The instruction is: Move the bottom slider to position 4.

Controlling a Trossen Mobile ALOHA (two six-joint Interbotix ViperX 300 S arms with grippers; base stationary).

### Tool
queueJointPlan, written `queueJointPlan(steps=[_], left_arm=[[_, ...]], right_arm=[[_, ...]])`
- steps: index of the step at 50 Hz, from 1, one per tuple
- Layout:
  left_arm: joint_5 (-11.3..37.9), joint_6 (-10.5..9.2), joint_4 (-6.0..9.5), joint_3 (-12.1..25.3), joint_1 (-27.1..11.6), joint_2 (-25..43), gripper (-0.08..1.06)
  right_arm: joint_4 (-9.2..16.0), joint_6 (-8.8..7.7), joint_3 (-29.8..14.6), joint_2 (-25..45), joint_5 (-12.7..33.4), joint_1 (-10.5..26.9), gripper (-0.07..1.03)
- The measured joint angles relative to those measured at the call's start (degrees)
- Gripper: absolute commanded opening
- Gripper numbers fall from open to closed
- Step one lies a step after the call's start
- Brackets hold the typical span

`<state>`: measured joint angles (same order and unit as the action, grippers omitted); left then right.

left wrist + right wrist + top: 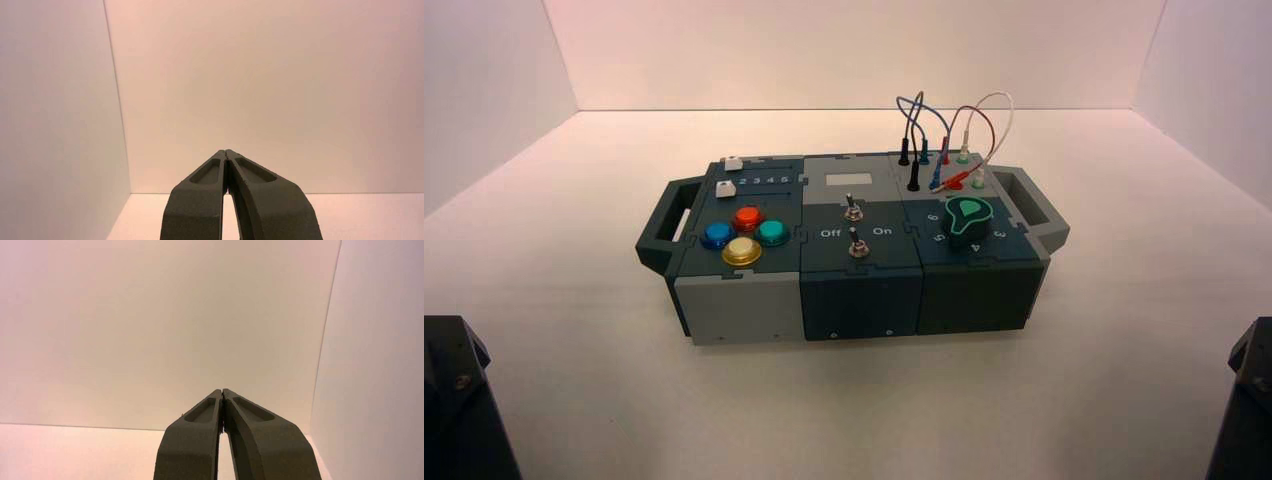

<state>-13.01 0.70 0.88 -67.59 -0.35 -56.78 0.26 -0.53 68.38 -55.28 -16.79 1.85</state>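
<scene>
The box stands in the middle of the table in the high view. On its left dark teal panel sits the bottom slider, a tiny white square knob, with its twin white knob just behind it. Beside them runs the printed row 2 3 4 5, and position 4 is the small pale numeral in it. My left gripper is shut on nothing and faces a bare wall, far from the box. My right gripper is likewise shut and empty. Neither wrist view shows the box.
Four round buttons, red, blue, teal and yellow, sit in front of the sliders. Two metal toggle switches stand mid-box. At the right are a green rotary knob and plugged wires. Both arms are parked at the near corners.
</scene>
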Motion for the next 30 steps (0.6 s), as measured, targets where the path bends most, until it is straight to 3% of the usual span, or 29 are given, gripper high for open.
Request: queueJointPlan(steps=[30], left_arm=[[2.37,0.0,0.0,0.35,0.0,0.35,-0.03]], right_arm=[[-0.09,0.0,0.0,-0.26,1.58,0.0,-0.02]])
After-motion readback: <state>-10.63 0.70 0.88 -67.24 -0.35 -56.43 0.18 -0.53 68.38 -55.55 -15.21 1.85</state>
